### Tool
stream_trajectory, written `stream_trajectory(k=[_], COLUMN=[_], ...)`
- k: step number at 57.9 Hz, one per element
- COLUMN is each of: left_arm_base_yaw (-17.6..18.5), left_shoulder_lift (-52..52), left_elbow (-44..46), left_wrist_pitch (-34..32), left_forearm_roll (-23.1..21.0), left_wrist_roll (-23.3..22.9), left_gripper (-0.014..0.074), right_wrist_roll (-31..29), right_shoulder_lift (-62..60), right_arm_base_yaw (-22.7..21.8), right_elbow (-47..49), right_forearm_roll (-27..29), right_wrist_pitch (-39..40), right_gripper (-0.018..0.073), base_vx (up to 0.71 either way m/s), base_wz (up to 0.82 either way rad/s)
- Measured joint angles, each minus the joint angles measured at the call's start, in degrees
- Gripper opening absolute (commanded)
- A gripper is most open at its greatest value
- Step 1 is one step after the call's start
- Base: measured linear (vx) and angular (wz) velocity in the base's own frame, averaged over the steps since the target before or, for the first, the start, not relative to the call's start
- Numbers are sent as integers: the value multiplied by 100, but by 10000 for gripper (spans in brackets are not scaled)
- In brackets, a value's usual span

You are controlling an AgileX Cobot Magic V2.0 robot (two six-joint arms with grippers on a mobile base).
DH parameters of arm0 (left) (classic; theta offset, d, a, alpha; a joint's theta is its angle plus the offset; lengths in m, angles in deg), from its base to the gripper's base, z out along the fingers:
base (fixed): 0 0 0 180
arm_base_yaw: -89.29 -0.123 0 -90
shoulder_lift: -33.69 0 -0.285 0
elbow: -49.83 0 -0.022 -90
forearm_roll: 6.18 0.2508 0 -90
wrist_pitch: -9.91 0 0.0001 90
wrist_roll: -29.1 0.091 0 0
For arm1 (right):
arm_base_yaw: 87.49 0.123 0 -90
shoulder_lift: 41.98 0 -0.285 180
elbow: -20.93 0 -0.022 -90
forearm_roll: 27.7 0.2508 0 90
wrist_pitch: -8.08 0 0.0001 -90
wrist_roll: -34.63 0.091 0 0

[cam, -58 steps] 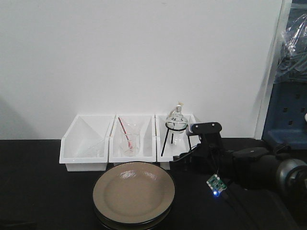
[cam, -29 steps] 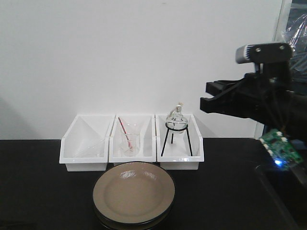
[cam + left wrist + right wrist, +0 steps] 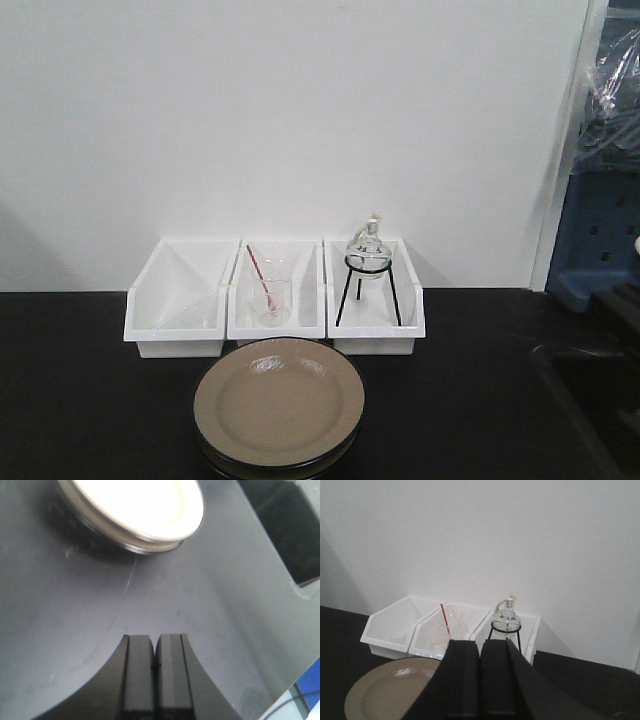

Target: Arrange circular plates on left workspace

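The circular plates [image 3: 279, 403] sit stacked one on the other on the black countertop [image 3: 80, 400], low in the front view at about six o'clock from the middle white bin [image 3: 276, 298], their far rim just beside the bins' front edges. Three white bins stand in a row against the white wall [image 3: 300, 110]: the left bin [image 3: 180, 298] at ten o'clock from the plates, the middle one holding a glass beaker [image 3: 270, 298] with a red rod, and the right bin [image 3: 375, 300] at one o'clock holding a round glass flask [image 3: 368, 250] on a black tripod stand. The sink basin [image 3: 600, 390] lies at three o'clock, well apart from the stack. Only the right arm appears in the front view, blurred at the right edge. In its wrist view, the left gripper [image 3: 155, 662] has its jaws pressed together with nothing between them, above bare countertop, the plates at its twelve o'clock. The right gripper [image 3: 480, 680] is likewise closed and empty, raised, facing the bins.
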Motion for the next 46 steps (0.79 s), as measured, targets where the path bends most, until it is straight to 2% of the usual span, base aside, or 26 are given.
stream_trajectory(k=[13,26,46], left_arm_base_yaw=[119,126,132], left_shoulder_lift=[604,1354,2434], left_elbow=[-240,-240,-240], left_wrist_pitch=[-141,-51,843], left_forearm_roll=[14,-263,-1246], left_wrist_roll=[11,15,15], left_gripper=[-1,-1,-1], right_wrist_roll=[0,5,5], right_shoulder_lift=[-389,-389,-389], right_arm_base_yaw=[0,0,0], right_elbow=[-409,-416,-416], right_forearm_roll=[39,175,193], right_wrist_pitch=[149,168,168], right_gripper=[-1,0,0], base_vx=[0,0,0], base_wz=[0,0,0])
